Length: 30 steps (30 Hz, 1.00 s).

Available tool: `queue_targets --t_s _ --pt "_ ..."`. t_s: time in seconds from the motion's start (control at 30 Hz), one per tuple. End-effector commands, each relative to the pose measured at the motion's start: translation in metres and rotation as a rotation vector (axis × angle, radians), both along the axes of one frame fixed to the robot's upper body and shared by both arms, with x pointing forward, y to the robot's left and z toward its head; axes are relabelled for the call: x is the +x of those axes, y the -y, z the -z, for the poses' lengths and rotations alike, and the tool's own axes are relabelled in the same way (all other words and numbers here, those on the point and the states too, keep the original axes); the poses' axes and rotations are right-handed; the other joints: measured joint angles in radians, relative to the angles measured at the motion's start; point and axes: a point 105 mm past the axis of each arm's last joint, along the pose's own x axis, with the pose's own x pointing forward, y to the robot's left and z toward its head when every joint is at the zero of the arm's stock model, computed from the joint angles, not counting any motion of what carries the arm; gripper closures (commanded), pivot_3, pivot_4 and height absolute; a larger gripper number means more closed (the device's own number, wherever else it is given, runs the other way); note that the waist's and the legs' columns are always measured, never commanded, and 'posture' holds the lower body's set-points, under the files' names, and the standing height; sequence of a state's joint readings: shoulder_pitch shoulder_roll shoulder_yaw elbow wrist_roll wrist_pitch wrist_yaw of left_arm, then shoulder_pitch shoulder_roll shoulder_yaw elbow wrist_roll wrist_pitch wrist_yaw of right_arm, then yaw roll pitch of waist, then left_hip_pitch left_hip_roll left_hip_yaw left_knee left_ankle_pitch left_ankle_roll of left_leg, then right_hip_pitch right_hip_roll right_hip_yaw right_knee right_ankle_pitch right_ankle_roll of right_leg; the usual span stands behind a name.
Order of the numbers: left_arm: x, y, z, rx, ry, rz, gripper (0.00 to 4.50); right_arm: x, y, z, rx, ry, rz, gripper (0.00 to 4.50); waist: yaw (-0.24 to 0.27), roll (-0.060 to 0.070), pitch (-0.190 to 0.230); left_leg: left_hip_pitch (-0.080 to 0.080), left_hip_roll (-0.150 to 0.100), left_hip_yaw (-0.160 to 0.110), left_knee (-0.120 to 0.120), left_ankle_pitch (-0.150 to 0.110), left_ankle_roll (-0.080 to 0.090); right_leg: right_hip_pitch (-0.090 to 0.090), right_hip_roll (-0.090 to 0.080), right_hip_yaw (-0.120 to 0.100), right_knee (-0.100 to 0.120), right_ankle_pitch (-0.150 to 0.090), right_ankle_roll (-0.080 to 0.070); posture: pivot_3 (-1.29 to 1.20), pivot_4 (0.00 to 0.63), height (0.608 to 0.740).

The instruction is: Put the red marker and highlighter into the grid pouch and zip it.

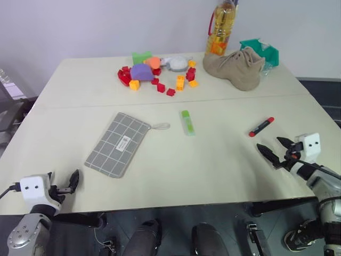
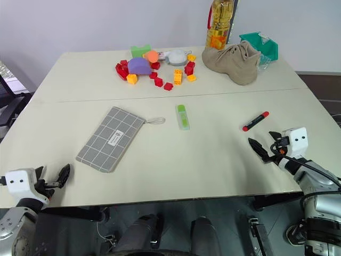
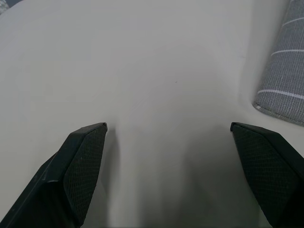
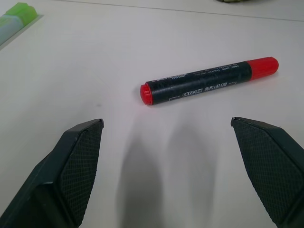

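Across the pale surface (image 1: 224,170) nothing is done: red marker (image 1: 261,127) and highlighter (image 1: 187,122) lie outside the grid pouch (image 1: 117,143), both grippers' (image 1: 68,182) (image 1: 276,150) fingers wide open, empty.

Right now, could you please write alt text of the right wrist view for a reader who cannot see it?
A marker with a black body and red ends lies on a pale table, just beyond the open right tool. One end of a green highlighter shows at a far corner.
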State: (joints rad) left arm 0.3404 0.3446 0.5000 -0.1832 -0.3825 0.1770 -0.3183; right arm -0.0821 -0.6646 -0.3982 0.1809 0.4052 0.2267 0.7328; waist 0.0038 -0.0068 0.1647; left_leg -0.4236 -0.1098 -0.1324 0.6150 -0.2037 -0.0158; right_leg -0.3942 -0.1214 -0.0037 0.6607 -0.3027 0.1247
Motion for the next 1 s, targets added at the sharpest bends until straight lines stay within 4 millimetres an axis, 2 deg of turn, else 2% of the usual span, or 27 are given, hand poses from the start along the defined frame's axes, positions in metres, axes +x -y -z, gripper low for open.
queue_targets --t_s 0.03,0.27,0.47,0.57,0.73,0.83,1.0 --pt "-0.001 -0.005 -0.016 0.031 0.061 -0.017 0.00 0.004 -0.003 -0.011 -0.012 0.047 -0.013 0.03 0.003 0.000 0.000 0.000 0.000 0.000 0.000 0.000 0.000 0.000 0.000 0.000 0.000 0.000 0.000 0.00 0.150 0.740" --pt "0.002 -0.007 -0.018 0.013 0.086 -0.026 0.00 0.008 -0.012 -0.016 0.007 0.065 -0.043 0.03 0.009 0.000 0.000 0.000 0.000 0.000 0.000 0.000 0.000 0.000 0.000 0.000 -0.001 0.000 0.000 0.00 0.150 0.740" --pt "0.007 -0.010 -0.020 0.034 0.114 -0.046 0.00 0.014 -0.037 -0.028 0.030 0.110 -0.131 0.03 0.007 0.000 0.000 0.000 0.000 0.000 0.000 0.000 0.000 0.000 0.000 0.000 -0.001 0.000 0.000 0.00 0.150 0.740" --pt "0.009 -0.011 -0.023 0.051 0.137 -0.057 0.00 0.018 -0.060 -0.037 0.038 0.131 -0.216 0.03 0.006 0.000 0.000 0.000 0.000 0.000 0.000 0.000 0.000 0.000 0.001 0.000 -0.001 0.000 0.000 0.00 0.150 0.740" --pt "0.010 -0.011 -0.025 0.064 0.165 -0.081 0.00 0.024 -0.122 -0.059 0.084 0.195 -0.410 0.03 0.006 0.000 0.000 0.000 0.001 0.000 0.000 0.000 0.000 0.000 0.001 0.000 -0.001 0.000 0.000 0.00 0.150 0.740" --pt "0.007 -0.008 -0.025 0.072 0.179 -0.074 0.00 0.026 -0.164 -0.067 0.121 0.214 -0.511 1.30 0.005 0.000 0.000 0.000 0.001 0.000 0.000 0.000 0.000 0.000 0.001 0.000 -0.001 0.000 0.000 0.00 0.150 0.740" --pt "-0.002 0.000 -0.020 0.072 0.184 -0.047 0.00 0.034 -0.221 -0.070 0.112 0.215 -0.619 3.91 0.008 0.000 0.000 0.000 0.001 0.000 0.000 0.000 0.000 -0.001 0.001 0.000 -0.002 0.001 0.000 0.00 0.150 0.740"
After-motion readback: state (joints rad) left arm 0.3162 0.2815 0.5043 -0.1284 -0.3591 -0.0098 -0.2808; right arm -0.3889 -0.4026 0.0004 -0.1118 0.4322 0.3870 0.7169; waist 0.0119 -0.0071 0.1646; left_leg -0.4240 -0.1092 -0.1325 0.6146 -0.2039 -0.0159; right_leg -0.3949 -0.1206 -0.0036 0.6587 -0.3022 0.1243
